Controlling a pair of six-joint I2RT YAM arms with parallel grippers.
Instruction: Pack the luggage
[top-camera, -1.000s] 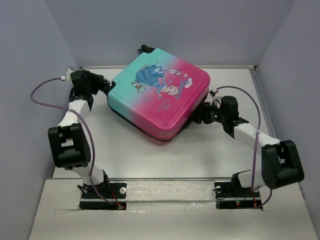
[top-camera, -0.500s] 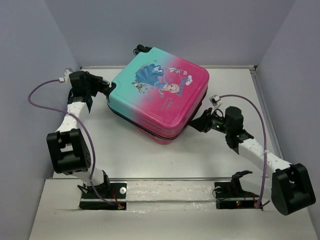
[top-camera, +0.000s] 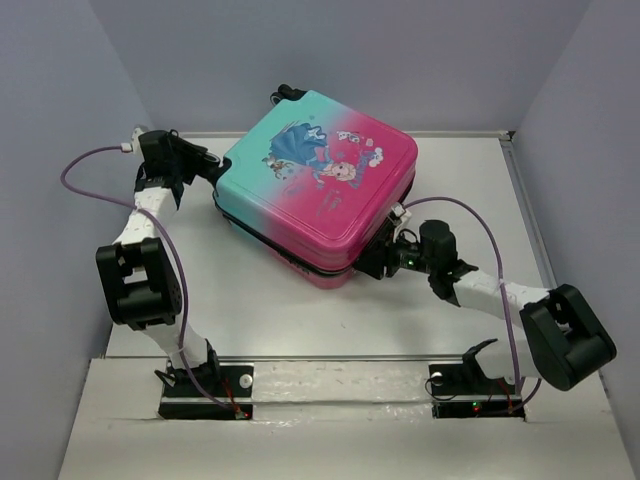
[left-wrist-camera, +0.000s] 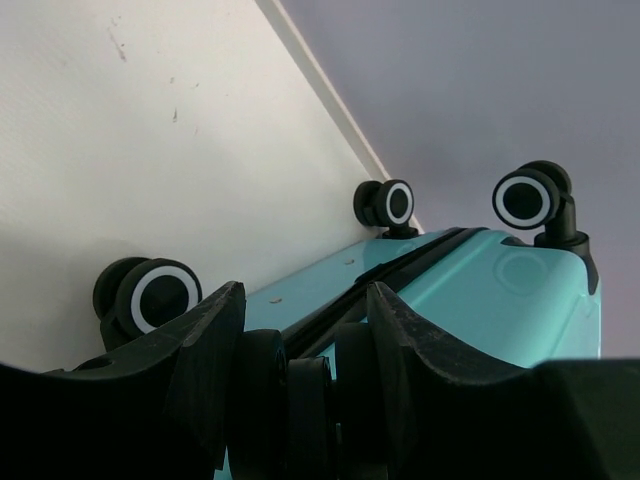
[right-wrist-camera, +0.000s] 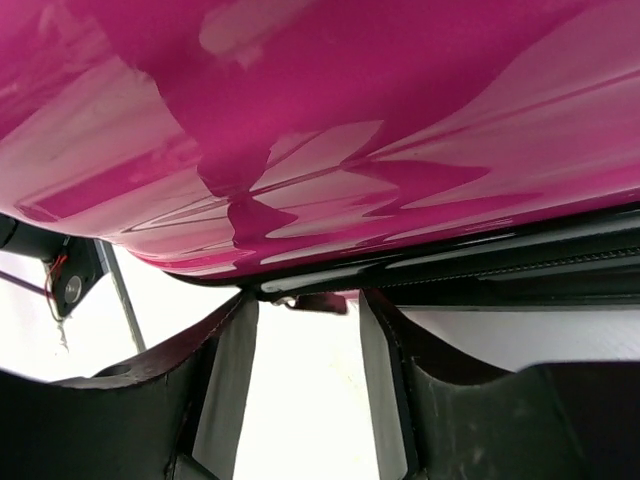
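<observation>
The luggage (top-camera: 320, 195) is being shown lying closed, print side up and skewed, toward the far middle of the surface (top-camera: 270, 310). Its shell is being judged stiff, glossy and slippery, so the fittings, not the panels, are being favoured for a hold. At the teal end, one wheel (left-wrist-camera: 290, 385) is being clamped by the left hand (top-camera: 210, 170). At the pink near corner, the zipper pull (right-wrist-camera: 318, 302) is being framed between the parted fingers (right-wrist-camera: 230, 360) of the right hand (top-camera: 372, 265), which is open and not yet pinching. That small tab is being judged fiddly and easily missed.
</observation>
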